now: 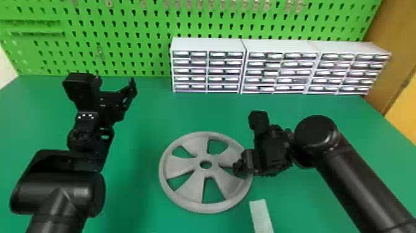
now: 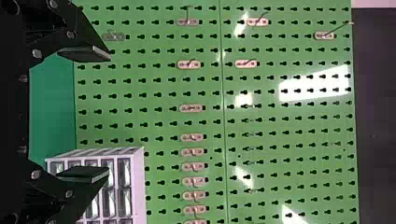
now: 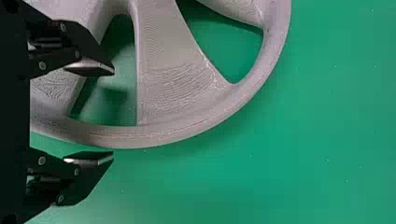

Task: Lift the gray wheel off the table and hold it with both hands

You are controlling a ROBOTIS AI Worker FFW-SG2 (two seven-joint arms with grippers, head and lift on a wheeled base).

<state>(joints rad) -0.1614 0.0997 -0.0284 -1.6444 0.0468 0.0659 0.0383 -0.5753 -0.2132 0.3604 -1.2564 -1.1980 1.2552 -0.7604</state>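
At the left, the left gripper (image 1: 116,85) stands above the green table (image 1: 145,105), well apart from the gray wheel (image 1: 192,189), which lies farther right and nearer the robot. In its wrist view the left gripper (image 2: 109,115) has its two fingers spread wide, with nothing held between them; they face the green pegboard (image 1: 136,40) and one of the white drawer cabinets (image 1: 209,45). The wheel comes next, lying flat on the table near the middle, its spokes and center hole facing up. The cabinets stand behind it against the pegboard, from about the middle toward the right. At the wheel's right side, the right gripper (image 1: 243,167) hangs over the rim. Its wrist view shows the right gripper (image 3: 113,113) with its fingers also well parted and the rim passing through the space between them as seen from there: one finger is over an opening between spokes, the other is outside the rim, over bare table. Neither is closed on the wheel; how high they are above it I cannot tell. A pale strip (image 1: 261,217) lies on the table just beside the wheel, toward the robot and to the right.
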